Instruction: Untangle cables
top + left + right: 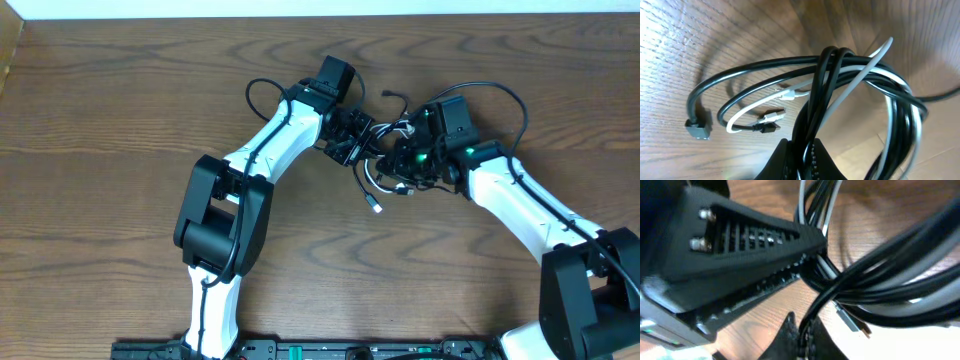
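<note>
Untangling is at an early stage, as I judge it: the thin, glossy black cable [765, 64] and the thinner, matte white cable [875, 59] are not yet separated and cross each other in one bundle of round loops, held between the two grippers over the far middle of the brown wooden table [120, 120] with visible grain. The left gripper [807, 147] is closed on several strands of the black cable, and the white cable passes across them. The right gripper [802, 332], just beside it on the right, is closed too, and one black strand seems to run into its jaws. Both cords look smooth, rubbery and easy to bend. A small grey block-shaped plug [699, 127] and small silver plug ends [771, 117] are free near the wood. What is left: to pull the loops apart and lay each cable alone.
</note>
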Robot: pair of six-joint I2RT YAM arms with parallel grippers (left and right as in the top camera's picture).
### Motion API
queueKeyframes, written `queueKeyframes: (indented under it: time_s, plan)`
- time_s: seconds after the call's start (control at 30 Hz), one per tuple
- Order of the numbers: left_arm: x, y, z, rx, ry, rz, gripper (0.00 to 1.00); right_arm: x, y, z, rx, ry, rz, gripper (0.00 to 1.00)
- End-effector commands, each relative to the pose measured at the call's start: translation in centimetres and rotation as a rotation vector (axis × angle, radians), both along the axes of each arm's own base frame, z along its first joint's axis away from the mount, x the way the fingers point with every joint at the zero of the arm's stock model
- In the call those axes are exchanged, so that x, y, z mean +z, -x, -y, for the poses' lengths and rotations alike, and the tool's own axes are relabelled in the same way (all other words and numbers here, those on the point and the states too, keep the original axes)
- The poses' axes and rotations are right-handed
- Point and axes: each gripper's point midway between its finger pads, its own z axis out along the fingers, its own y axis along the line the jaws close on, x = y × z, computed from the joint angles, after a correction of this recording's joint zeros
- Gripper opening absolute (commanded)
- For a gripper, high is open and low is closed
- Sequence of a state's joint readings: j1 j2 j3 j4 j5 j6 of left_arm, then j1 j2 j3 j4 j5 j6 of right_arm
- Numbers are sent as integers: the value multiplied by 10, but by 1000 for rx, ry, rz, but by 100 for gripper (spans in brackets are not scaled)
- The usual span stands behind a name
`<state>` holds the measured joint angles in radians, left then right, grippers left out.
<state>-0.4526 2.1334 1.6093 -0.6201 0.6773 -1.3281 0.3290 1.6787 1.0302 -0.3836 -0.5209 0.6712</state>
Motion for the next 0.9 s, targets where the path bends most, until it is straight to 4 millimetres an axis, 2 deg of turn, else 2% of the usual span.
queueKeyframes:
  time_s: [0.0, 0.07, 0.23, 0.3, 0.47, 0.63, 0.87]
  plan:
    - [16, 0, 1, -75, 31, 80, 7, -9, 3, 1, -11, 14, -23, 1]
    - [14, -1, -1, -160, 18, 162, 7, -7, 1, 4, -19, 6, -21, 1]
    - [13, 1, -2, -581, 10, 510, 7, 6, -6, 8, -14, -105, -22, 1]
    - [13, 2, 0, -665, 11, 577, 7, 10, -9, 12, -24, -137, -27, 1]
    - [14, 6, 8, -786, 18, 674, 7, 10, -19, 30, -113, -152, -58, 1]
    - [14, 10, 14, -869, 24, 736, 7, 12, -26, 37, -149, -157, -50, 1]
    - [18, 13, 16, -900, 40, 766, 7, 0, -32, 55, -223, -61, -43, 1]
